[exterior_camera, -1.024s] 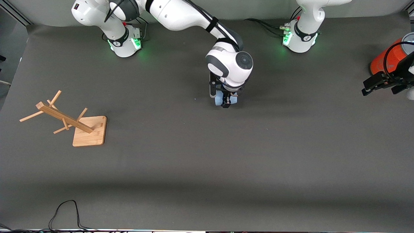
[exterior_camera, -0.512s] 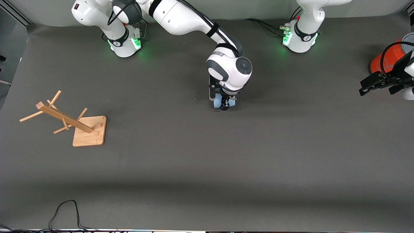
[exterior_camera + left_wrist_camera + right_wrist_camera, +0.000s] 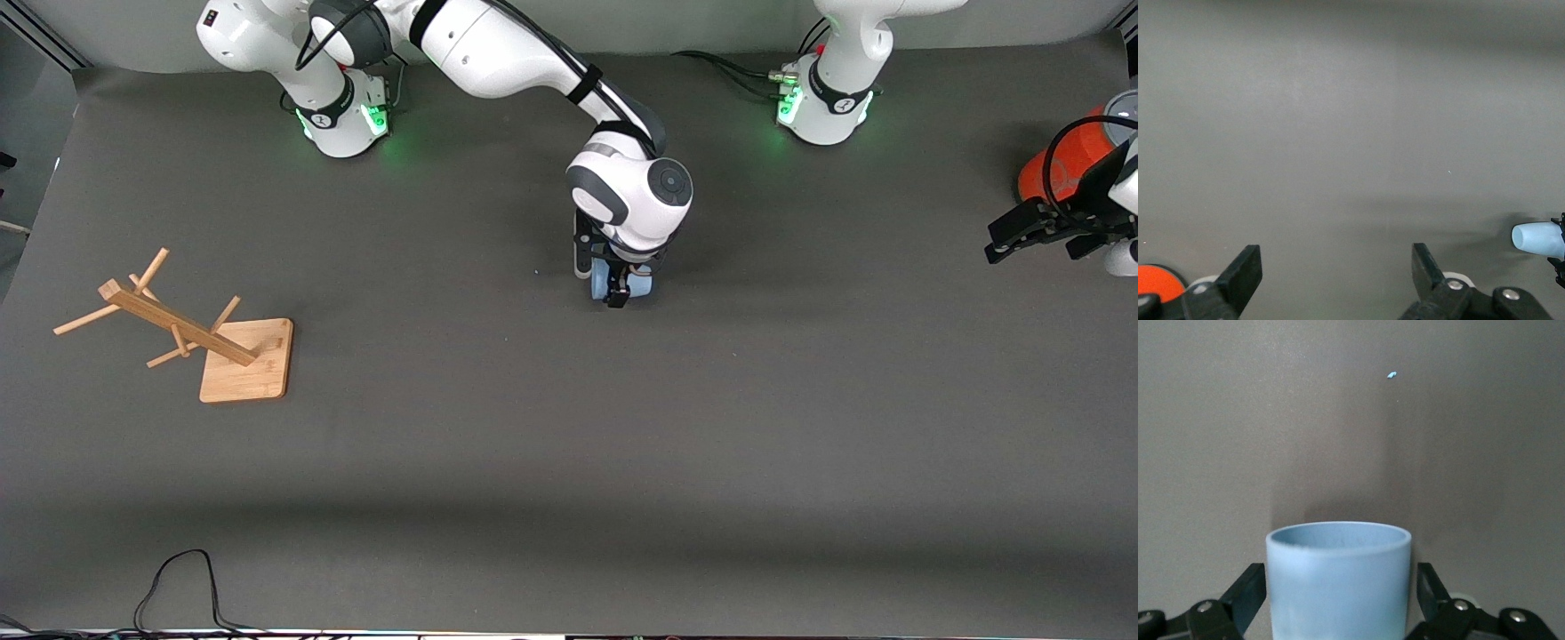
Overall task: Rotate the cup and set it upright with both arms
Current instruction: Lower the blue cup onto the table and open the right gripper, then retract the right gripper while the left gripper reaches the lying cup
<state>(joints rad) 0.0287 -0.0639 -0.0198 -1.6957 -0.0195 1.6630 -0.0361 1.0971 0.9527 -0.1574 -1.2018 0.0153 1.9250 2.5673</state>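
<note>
The light blue cup (image 3: 601,279) is near the middle of the table, under my right gripper (image 3: 617,286). In the right wrist view the cup (image 3: 1338,587) lies between the two black fingers (image 3: 1248,593), with thin gaps on both sides and its open rim pointing away from the wrist. The right gripper is open around it. My left gripper (image 3: 1031,252) is open and empty at the left arm's end of the table, next to the orange can (image 3: 1062,164). The left wrist view shows its spread fingers (image 3: 1245,270) over bare mat, and the cup (image 3: 1537,239) far off.
A wooden peg rack (image 3: 182,331) on a square base stands toward the right arm's end of the table. A black cable (image 3: 178,578) loops at the table edge nearest the front camera. The orange can also shows in the left wrist view (image 3: 1157,280).
The right wrist has shifted a little over the cup and come lower around it. The left gripper has drifted slightly toward the table's middle beside the orange can.
</note>
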